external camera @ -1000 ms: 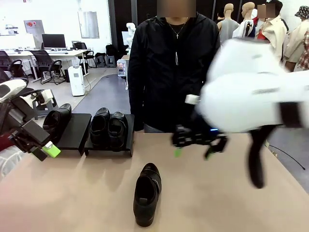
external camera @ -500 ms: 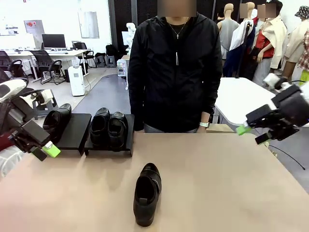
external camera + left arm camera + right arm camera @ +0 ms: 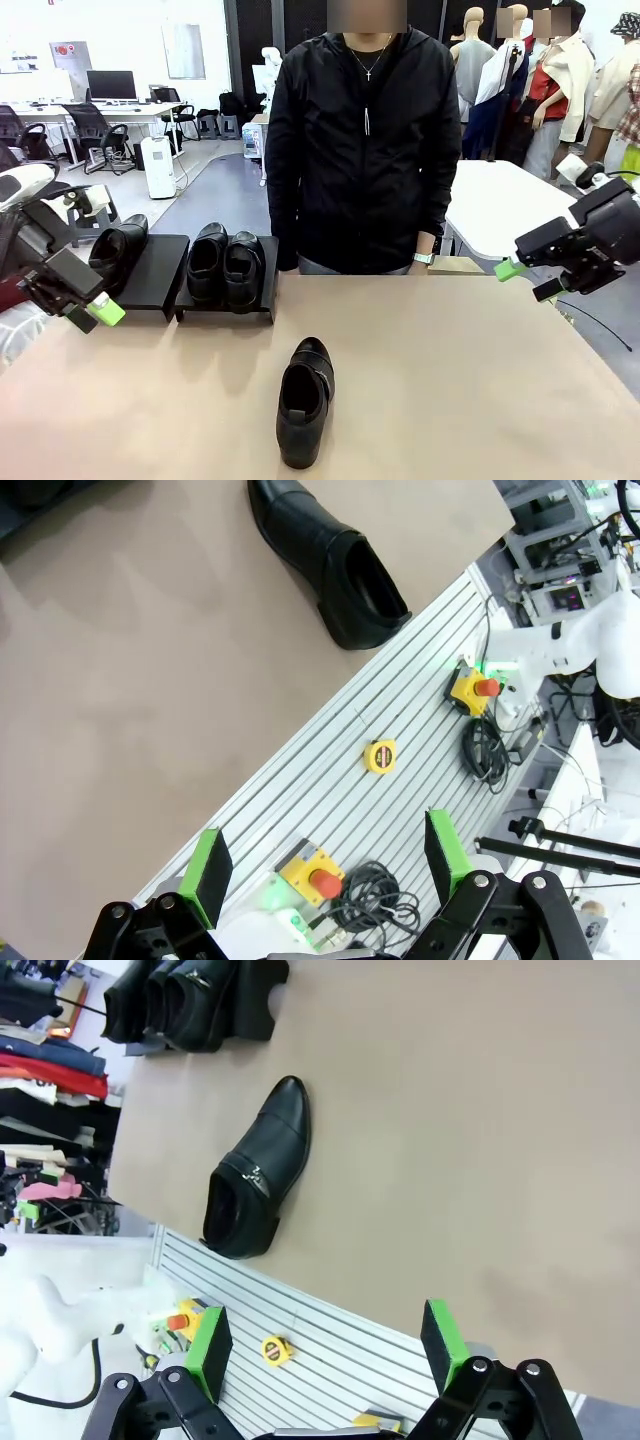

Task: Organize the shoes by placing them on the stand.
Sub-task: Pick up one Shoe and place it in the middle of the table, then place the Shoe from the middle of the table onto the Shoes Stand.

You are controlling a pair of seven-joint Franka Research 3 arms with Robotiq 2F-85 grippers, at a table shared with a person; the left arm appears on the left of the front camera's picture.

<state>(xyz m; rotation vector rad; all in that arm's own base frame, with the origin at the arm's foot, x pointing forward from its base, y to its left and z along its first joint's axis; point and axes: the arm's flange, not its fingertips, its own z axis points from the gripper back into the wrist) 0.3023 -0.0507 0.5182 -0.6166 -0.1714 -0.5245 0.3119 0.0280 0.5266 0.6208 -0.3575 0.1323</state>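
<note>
Shoe alone mid-table, toe toward the person. Behind it, pair on right stand; single shoe on left stand. Left gripper and right gripper wide apart, holding nothing (both off at table edges).

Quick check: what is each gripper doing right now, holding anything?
Left gripper: open, holding nothing.
Right gripper: open, holding nothing.
</note>
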